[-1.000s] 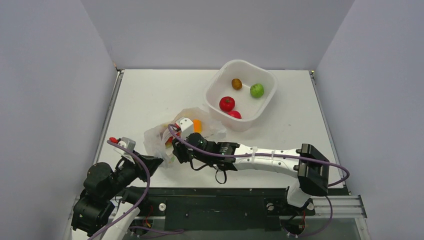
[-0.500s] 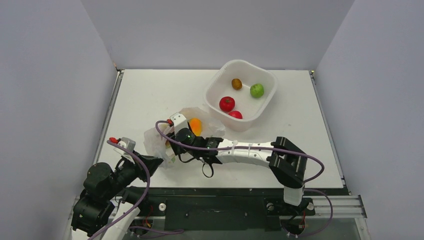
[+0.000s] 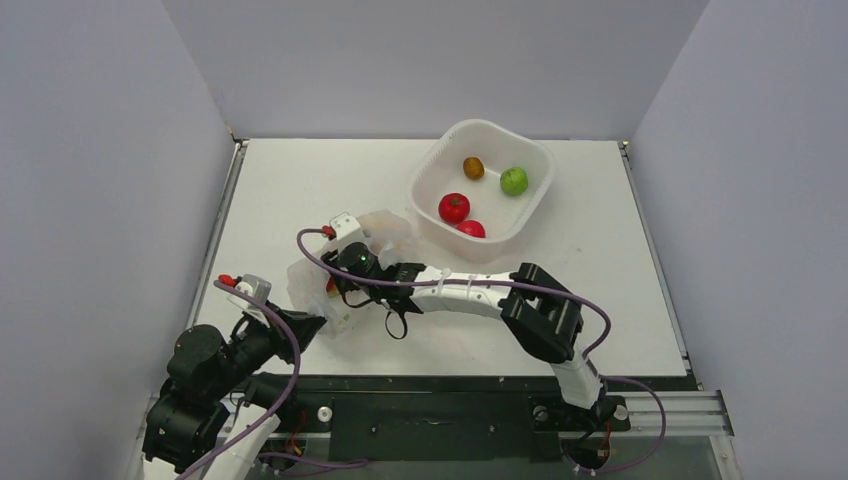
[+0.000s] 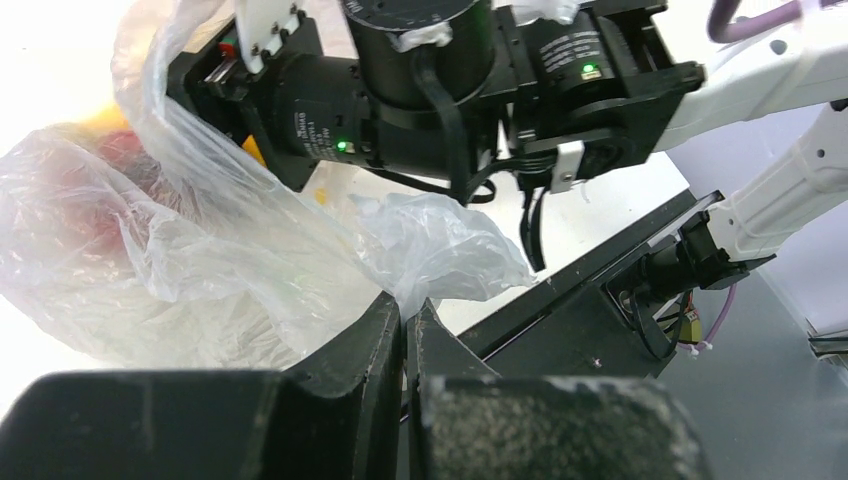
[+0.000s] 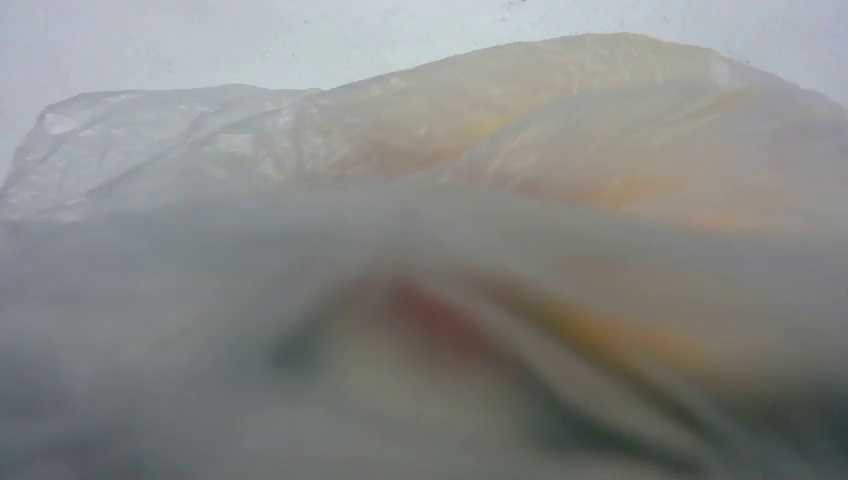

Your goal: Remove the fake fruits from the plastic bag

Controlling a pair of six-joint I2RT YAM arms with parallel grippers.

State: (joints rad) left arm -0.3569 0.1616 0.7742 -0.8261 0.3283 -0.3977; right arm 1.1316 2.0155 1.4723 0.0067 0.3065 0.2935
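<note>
Your right arm (image 3: 470,295) lies low and bent, stretched leftward into the plastic bag (image 3: 303,280). Film covers the right gripper (image 3: 340,288), so you cannot tell how its jaws stand. Your left gripper (image 4: 404,335) is clenched on the bag's near corner. The fake fruits (image 4: 105,165) show red and yellow inside the bag. The table (image 3: 290,185) runs on beyond the bag to its far edge, and the white tub (image 3: 432,160) stands beyond the bag to the right.

Soft, even light is filling the overhead view. Glare is whitening the left wrist view's upper left. A thin crinkly translucent whitish plastic bag (image 5: 420,150) is blurring the right wrist view.
</note>
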